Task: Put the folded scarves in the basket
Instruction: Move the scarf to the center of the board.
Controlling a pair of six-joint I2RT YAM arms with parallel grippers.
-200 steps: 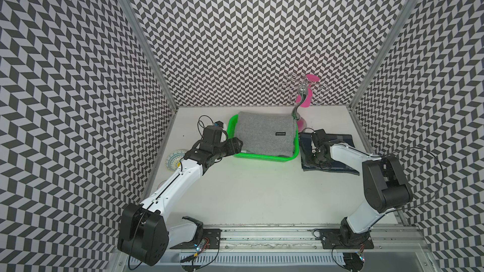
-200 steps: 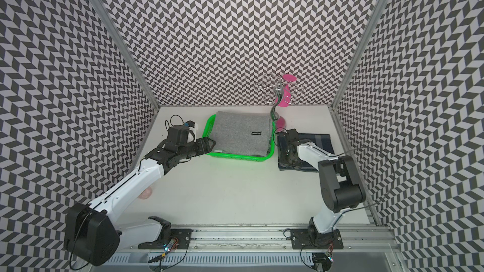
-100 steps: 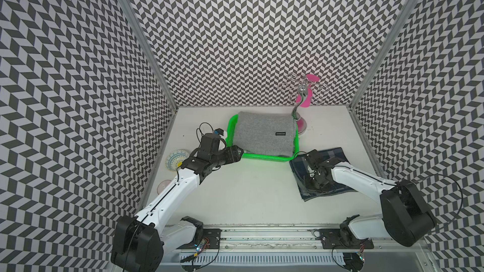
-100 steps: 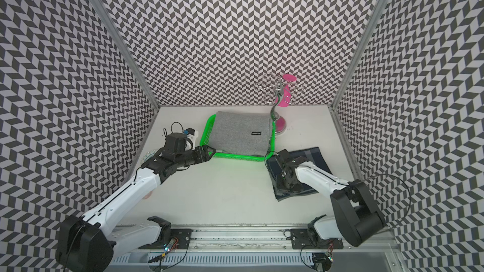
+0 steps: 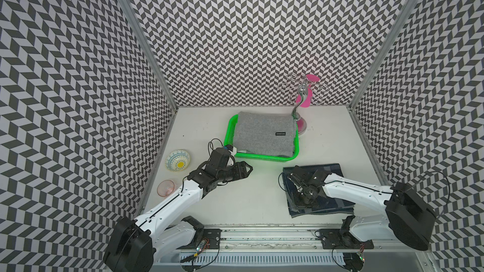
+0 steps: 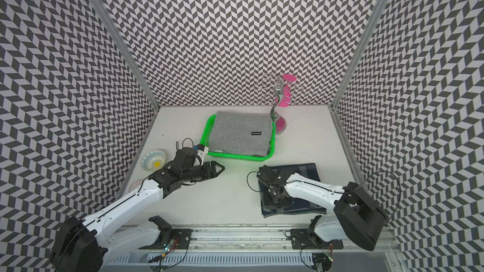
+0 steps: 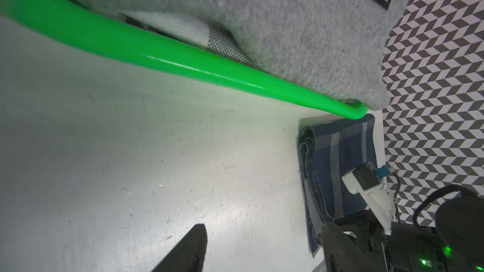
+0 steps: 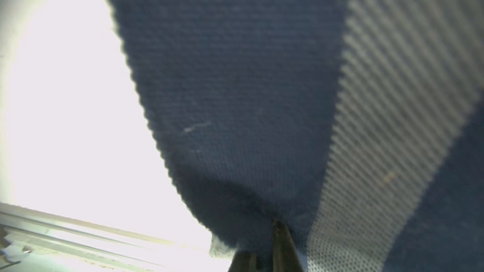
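The bright green basket [image 5: 262,156] [image 6: 235,156] stands at the middle back and holds a grey folded cloth [image 5: 263,133] with a black label. A navy folded scarf [image 5: 327,171] [image 6: 301,171] with pale stripes lies on the table to the right, in front of the basket. My right gripper [image 5: 305,201] [image 8: 264,255] is shut on its navy cloth [image 8: 235,74] and points nearly straight down. My left gripper [image 5: 245,171] [image 7: 263,234] hangs open and empty just in front of the basket's near left corner, clear of the rim [image 7: 183,61].
A patterned bowl [image 5: 177,160] and a pink glass [image 5: 165,187] sit by the left wall. A metal stand with a pink base [image 5: 301,124] rises behind the basket's right corner. Patterned walls close three sides, and a rail [image 5: 262,236] runs along the front.
My right gripper has dragged the navy scarf from beside the basket toward the table's front. My left gripper has drawn back from the basket's left corner, still open.
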